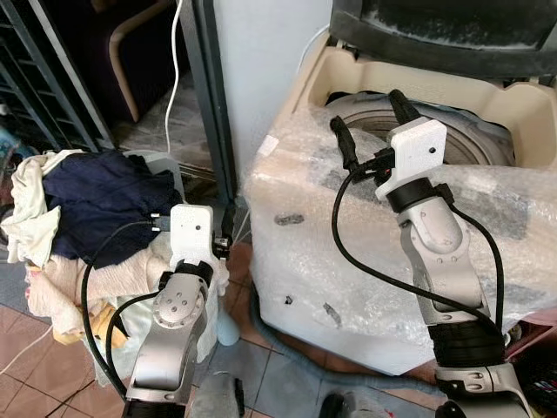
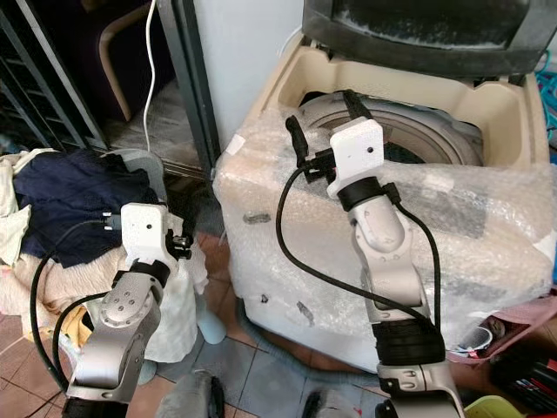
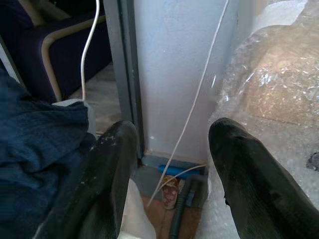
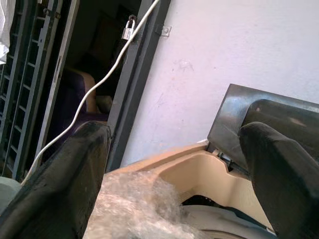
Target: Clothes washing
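1. The clothes (image 1: 96, 196) sit heaped in a basket (image 1: 161, 161) on the robot's left, a dark blue piece on top.
2. The washing machine (image 1: 348, 261), wrapped in bubble wrap, stands on the right with its lid (image 1: 435, 26) up.
3. The left pincer (image 3: 169, 164) hangs released beside the heap.
4. The right pincer (image 1: 370, 113) hovers released over the drum (image 1: 461, 139).
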Robot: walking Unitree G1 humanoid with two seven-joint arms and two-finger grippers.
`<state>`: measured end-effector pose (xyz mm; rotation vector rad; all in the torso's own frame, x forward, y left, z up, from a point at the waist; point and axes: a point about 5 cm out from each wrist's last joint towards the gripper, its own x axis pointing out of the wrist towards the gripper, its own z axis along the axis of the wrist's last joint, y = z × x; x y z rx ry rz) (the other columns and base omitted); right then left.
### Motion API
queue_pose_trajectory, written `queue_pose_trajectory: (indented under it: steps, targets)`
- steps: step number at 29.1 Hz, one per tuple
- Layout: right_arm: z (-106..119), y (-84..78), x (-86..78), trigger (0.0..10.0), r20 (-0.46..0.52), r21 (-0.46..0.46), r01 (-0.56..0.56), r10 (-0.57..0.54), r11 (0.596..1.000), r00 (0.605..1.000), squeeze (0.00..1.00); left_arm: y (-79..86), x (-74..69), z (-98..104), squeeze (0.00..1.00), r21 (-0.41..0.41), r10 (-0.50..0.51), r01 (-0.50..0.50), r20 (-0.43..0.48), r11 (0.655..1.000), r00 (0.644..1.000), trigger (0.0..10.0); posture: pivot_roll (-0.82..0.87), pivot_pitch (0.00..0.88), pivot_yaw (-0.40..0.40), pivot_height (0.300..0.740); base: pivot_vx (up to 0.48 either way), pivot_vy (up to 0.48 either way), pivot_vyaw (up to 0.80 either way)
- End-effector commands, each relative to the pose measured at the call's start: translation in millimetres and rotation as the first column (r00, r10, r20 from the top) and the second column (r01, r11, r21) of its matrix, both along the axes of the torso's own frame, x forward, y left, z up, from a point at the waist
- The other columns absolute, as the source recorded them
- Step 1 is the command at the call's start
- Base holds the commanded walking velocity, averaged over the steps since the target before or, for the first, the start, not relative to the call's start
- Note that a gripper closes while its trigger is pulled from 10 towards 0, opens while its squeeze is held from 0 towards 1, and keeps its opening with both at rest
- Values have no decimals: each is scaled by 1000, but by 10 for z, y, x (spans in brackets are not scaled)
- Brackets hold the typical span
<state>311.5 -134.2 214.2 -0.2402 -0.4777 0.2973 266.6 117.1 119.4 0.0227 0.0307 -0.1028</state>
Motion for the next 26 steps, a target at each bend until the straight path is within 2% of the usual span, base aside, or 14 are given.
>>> queue_pose_trajectory:
  steps: [1,12,18,19,20,21,22,23,24,26]
  targets:
    - [39,77,-24,10000,10,2,-12,12,1000,1000,1000,60,-12,-32,0,15,28,-27,-21,1000,999,10000,-5,96,24,740,0,480,800]
    - [141,167,-37,10000,21,17,-14,14,1000,1000,1000,55,-15,-16,0,23,8,-8,-6,1000,1000,10000,-10,96,22,740,0,467,800]
    - [52,190,-51,10000,-24,11,-29,29,1000,999,1000,27,-12,18,0,9,-10,10,23,1000,1000,10000,-12,93,22,740,0,0,661]
    - [16,196,-57,10000,-40,9,-35,35,999,999,937,28,-12,24,0,10,-13,13,28,1000,1000,10000,-12,93,22,740,0,0,0]
    - [-72,209,-64,10000,-86,2,-48,48,999,995,541,35,-11,32,0,11,-15,14,33,1000,999,10000,-12,92,22,740,0,0,0]
    - [-72,209,-64,10000,-86,2,-48,48,999,995,541,35,-11,32,0,11,-15,14,33,1000,999,10000,-12,92,22,740,0,0,0]
    - [-162,221,-74,10000,-125,-6,-56,55,998,991,0,41,-11,35,0,13,-15,14,36,1000,999,10000,-12,92,22,740,0,0,0]
    - [-162,221,-74,10000,-125,-6,-56,55,998,991,0,41,-11,35,0,13,-15,14,36,1000,999,10000,-12,92,22,740,0,0,0]
    - [-358,221,-105,10000,-210,-14,-58,54,998,976,0,59,-8,41,0,9,-9,8,38,1000,999,10000,-8,93,21,740,0,0,0]
    - [-581,207,-151,10000,-309,-3,-43,40,999,950,0,74,-15,34,0,5,-4,4,38,1000,999,10000,-7,92,19,740,0,0,0]
